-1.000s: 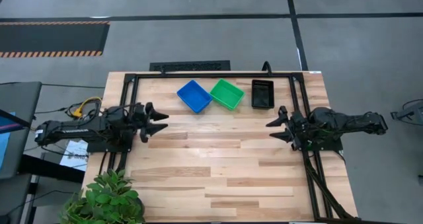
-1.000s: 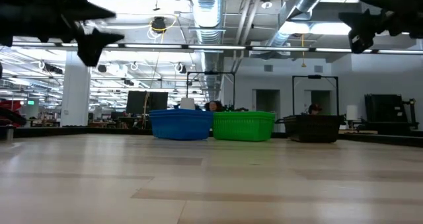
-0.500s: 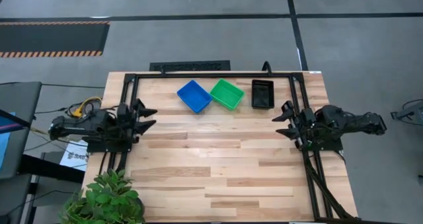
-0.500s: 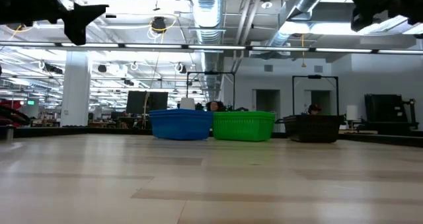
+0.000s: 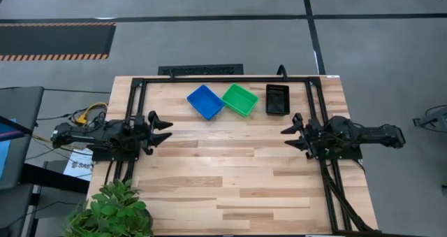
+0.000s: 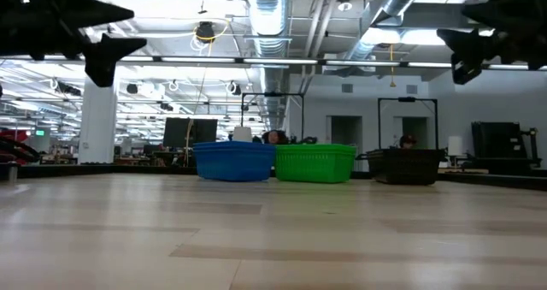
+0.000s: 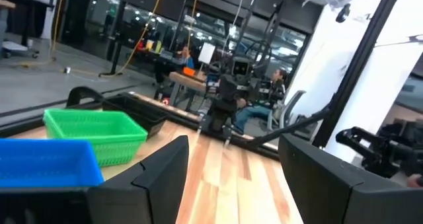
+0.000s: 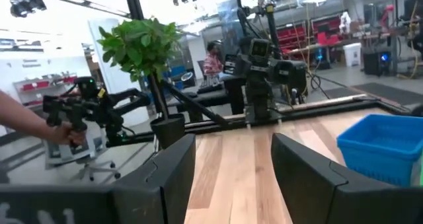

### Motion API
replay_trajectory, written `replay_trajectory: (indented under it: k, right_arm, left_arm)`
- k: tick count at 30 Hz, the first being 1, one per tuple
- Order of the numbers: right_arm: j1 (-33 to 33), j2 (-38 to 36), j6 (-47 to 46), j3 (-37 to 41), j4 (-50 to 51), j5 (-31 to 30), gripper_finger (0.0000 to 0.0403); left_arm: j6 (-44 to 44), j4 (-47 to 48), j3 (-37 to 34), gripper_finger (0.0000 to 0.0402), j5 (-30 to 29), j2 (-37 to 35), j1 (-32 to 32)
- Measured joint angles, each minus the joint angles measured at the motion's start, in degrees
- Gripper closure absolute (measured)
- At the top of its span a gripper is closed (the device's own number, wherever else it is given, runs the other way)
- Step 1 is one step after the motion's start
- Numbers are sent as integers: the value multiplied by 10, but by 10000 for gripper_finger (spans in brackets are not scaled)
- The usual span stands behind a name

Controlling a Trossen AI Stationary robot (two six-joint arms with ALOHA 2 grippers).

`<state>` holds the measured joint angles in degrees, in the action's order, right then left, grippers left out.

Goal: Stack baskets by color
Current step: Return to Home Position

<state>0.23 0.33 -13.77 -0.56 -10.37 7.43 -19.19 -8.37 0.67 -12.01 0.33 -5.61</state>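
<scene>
Three baskets stand in a row on their bottoms at the table's far side: a blue one (image 5: 204, 101) (image 6: 234, 162), a green one (image 5: 239, 99) (image 6: 315, 162) and a black one (image 5: 277, 99) (image 6: 408, 165). Whether more are nested inside each I cannot tell. My left gripper (image 5: 165, 128) (image 7: 231, 178) hangs open above the table's left side, pointing level toward the right. My right gripper (image 5: 288, 137) (image 8: 232, 178) hangs open above the right side, facing it. Both are short of the baskets, with nothing between their fingers.
A black frame (image 5: 223, 79) runs along the table's far edge and down both sides. A potted plant (image 5: 112, 212) stands at the near left corner. Bare wooden tabletop (image 5: 230, 174) lies between the arms. A person's hand (image 8: 33, 125) shows beyond the table.
Both grippers drew back toward their own sides of the table and rose a little, then came forward and down again to about where they were. Their finger gaps look the same. The baskets have not moved.
</scene>
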Motion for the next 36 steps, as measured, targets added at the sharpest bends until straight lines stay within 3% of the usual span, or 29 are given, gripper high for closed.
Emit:
replay_trajectory:
  k: [10, 17, 23, 36]
  right_arm:
    - [0, -2, 42, 1, 18, -5, 182]
    - [0, -2, 50, 1, 89, -75, 182]
    - [0, 4, 124, 1, 93, -77, 182]
    - [0, 4, 127, 1, 98, -76, 182]
  left_arm:
    - [11, -1, 0, 177, 7, -1, 0]
    - [16, 0, 0, 177, 5, -1, 0]
    - [13, 25, -1, 177, 4, -1, 0]
    - [5, 52, -1, 177, 8, 0, 0]
